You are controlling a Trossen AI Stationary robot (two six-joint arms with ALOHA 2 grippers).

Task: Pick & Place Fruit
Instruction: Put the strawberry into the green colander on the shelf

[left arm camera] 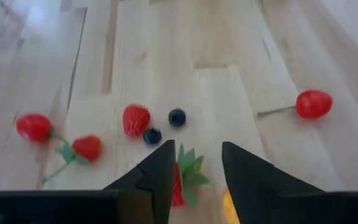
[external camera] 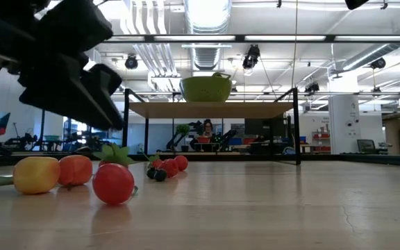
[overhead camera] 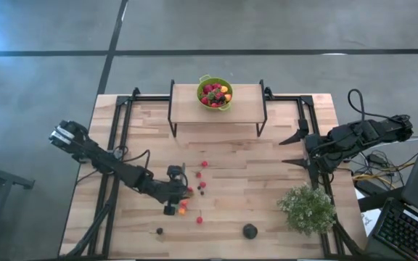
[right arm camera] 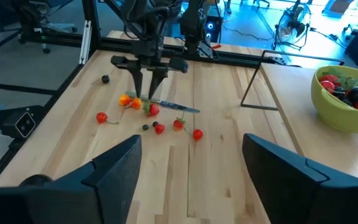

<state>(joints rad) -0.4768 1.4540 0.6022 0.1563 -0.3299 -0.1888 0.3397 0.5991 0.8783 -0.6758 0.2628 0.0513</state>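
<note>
We cannot see the left gripper (overhead camera: 182, 191) whole in the low view: its dark bulk fills the near left corner there. From its own wrist its fingers (left arm camera: 160, 171) stand spread with a leafy red berry (left arm camera: 180, 180) in the gap, touching neither so far as we can tell; an orange piece (left arm camera: 228, 208) is cut off at the frame edge.

The fruit (overhead camera: 202, 184) is small: mostly red berries, some with green leaves or thin stems, two dark blue ones (left arm camera: 177, 117), plus yellow and orange pieces (external camera: 36, 174) beside the gripper. It lies scattered on the table (overhead camera: 223, 145) right of that gripper, around the middle. A small dark piece (overhead camera: 160, 231) and a bigger dark round one (overhead camera: 250, 231) lie nearer the front edge, well apart from the rest.

A slim knife (right arm camera: 173, 107) lies just beside the cluster, seen best from the right wrist. On a shelf (overhead camera: 245, 105) at the back sits a green bowl (overhead camera: 204, 80) already holding more fruit. A bushy plant (overhead camera: 308, 209) stands at the front right. The right gripper (overhead camera: 290, 150) waits over the right edge, fingers (right arm camera: 114, 168) wide apart and empty
</note>
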